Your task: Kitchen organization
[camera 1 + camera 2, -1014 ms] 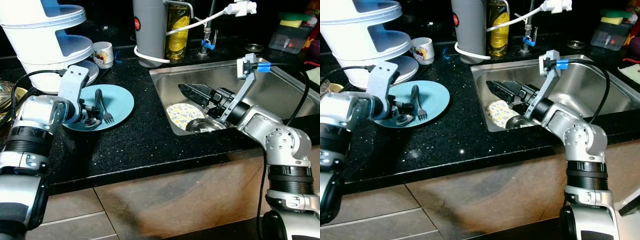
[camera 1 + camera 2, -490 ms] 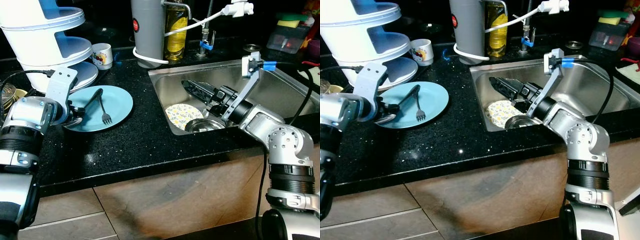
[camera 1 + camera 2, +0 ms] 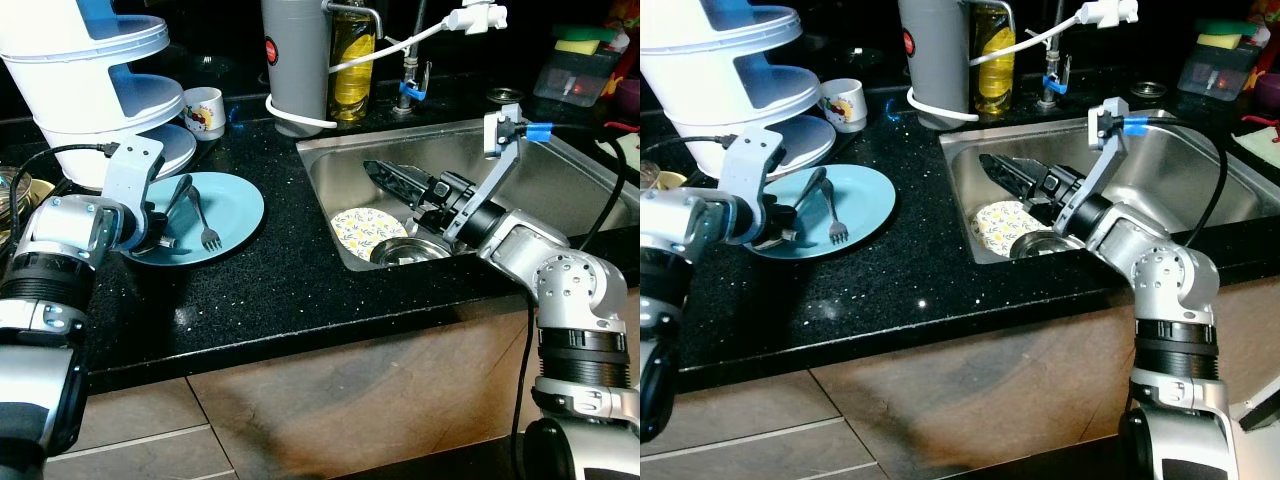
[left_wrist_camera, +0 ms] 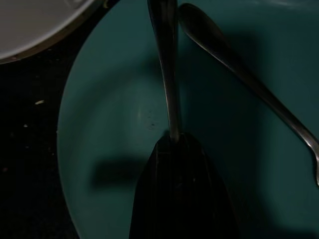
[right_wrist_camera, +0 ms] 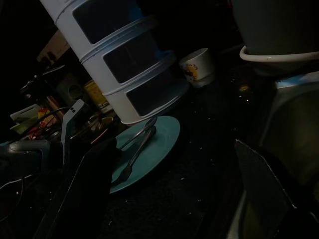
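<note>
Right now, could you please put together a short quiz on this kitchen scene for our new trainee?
1. True or false: the left pincer is shut on the handle of a utensil over the blue plate.
2. Where is the right pincer? A) above the sink B) over the mug C) on the grey canister
3. Fill in: the fork lies on the ____.

Key: 1 true; 2 A; 3 blue plate.
</note>
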